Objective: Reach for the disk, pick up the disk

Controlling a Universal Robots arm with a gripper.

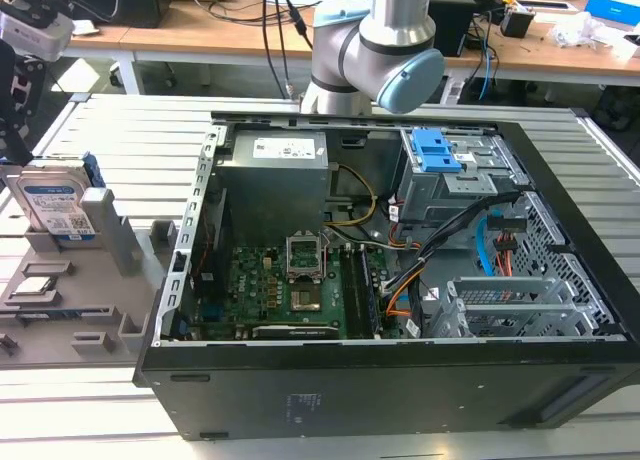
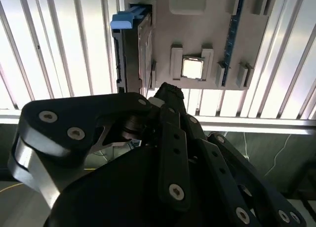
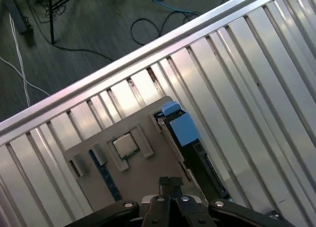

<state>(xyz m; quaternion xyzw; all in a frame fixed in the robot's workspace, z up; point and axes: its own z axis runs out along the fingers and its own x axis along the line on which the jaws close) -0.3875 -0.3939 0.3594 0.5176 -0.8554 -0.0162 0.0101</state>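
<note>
The disk point(image 1: 55, 205) stands upright on its edge in a slot of the grey holder point(image 1: 60, 300), at the exterior view's left. It is silver-grey with a white-and-blue label and a blue bracket. Both wrist views show the disk point(image 2: 132, 49) point(image 3: 185, 131) from its top edge, blue bracket uppermost. My gripper point(image 3: 170, 183) point(image 2: 168, 91) hangs above the holder, a little to the side of the disk and apart from it. Its black fingers point(image 3: 164, 185) are pressed together with nothing between them.
A small square silver chip point(image 3: 124, 145) and a long narrow memory strip point(image 3: 106, 175) also sit in the holder. The open black computer case point(image 1: 400, 240) takes up the middle of the ribbed metal table point(image 1: 130, 140). The arm point(image 1: 385, 40) reaches in from behind the case.
</note>
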